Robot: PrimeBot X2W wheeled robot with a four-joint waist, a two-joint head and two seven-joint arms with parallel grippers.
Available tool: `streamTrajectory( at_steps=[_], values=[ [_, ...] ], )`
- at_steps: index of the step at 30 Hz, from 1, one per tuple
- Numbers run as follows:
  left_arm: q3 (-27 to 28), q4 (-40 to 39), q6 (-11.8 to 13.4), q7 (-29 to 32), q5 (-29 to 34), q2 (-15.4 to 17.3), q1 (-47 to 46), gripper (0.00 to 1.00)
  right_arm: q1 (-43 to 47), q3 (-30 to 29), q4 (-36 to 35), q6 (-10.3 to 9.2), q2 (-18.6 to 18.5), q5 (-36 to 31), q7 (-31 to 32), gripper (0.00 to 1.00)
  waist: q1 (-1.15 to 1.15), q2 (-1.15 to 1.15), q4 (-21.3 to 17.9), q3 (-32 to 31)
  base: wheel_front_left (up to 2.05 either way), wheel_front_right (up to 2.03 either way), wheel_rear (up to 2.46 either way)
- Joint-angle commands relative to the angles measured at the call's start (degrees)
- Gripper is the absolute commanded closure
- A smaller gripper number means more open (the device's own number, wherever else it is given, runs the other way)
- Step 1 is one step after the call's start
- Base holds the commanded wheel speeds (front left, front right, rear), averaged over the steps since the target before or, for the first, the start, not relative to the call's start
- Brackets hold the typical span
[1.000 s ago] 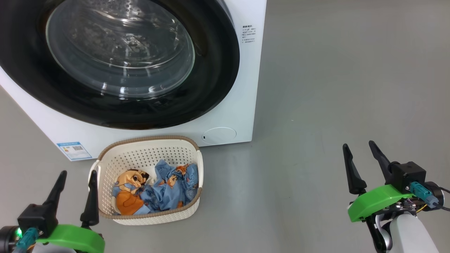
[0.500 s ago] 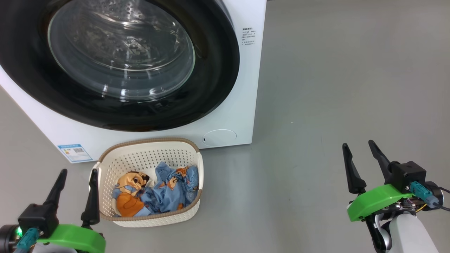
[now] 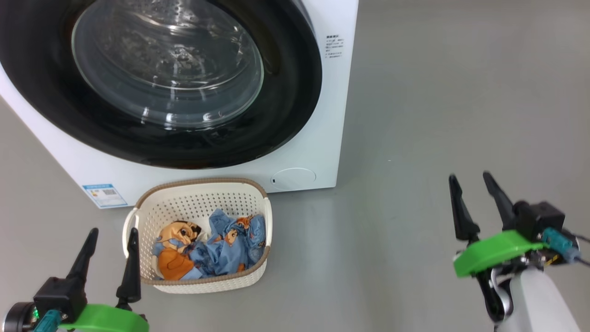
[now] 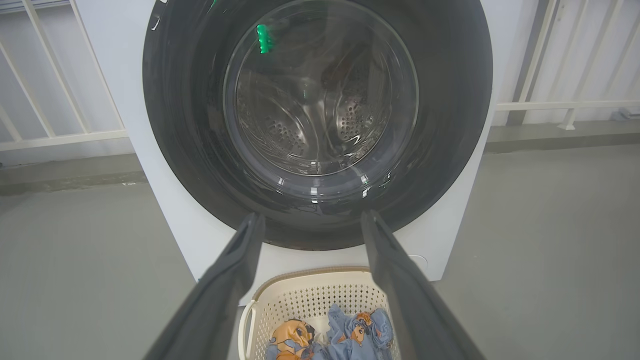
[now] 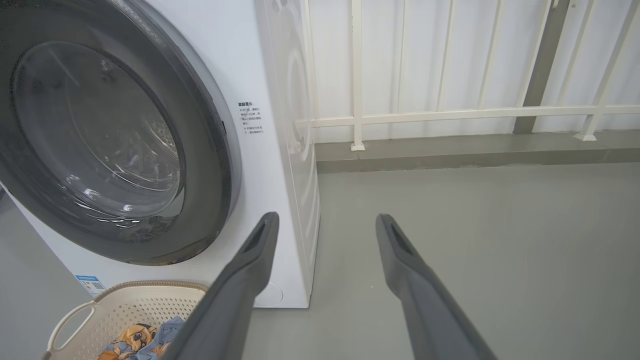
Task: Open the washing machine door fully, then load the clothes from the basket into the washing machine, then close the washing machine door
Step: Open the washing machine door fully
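The white washing machine (image 3: 318,138) stands ahead with its washing machine door (image 3: 286,106) closed flat against the front, glossy black rim around a clear bowl window. On the floor before it sits the cream basket (image 3: 198,203) holding the light-blue clothes (image 3: 216,249). My left gripper (image 3: 113,233) hovers open just left of the basket, empty. Far to the right over bare floor, my right gripper (image 3: 470,180) is open and empty. The left wrist view faces the door (image 4: 450,125) and basket (image 4: 310,295); the right wrist view shows the door (image 5: 215,165) from the right side.
A blue label sticker (image 3: 104,195) and a round filter cap (image 3: 294,177) mark the washer's lower front. Grey floor (image 3: 438,115) stretches to the right. A white railing (image 5: 450,115) and a low kerb run behind the machine.
The whole head view has shifted, so the camera moved. My right gripper has risen slightly in the picture; the left sits a little lower. Both stay open. The door and basket are unchanged.
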Motion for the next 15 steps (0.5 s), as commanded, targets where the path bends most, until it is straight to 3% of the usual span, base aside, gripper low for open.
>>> streamTrajectory(
  at_steps=[1, 15],
  values=[
    [1.6, -2.0, -0.1, -0.4, 0.7, 0.8, -0.4, 0.0, -3.1, 1.7, -2.0, 0.09, -0.4, 0.6, -0.7, 0.0, 0.0, 0.0, 0.5, 0.5, 0.0, 0.0, 0.0],
    [1.2, -2.9, -0.1, -0.4, -0.2, -0.6, -0.5, 0.0, -13.1, 2.7, -3.2, 0.09, -2.8, 3.6, -0.7, 0.0, 0.0, 0.0, 4.2, 5.0, 0.0, 0.0, 0.0]
  ],
)
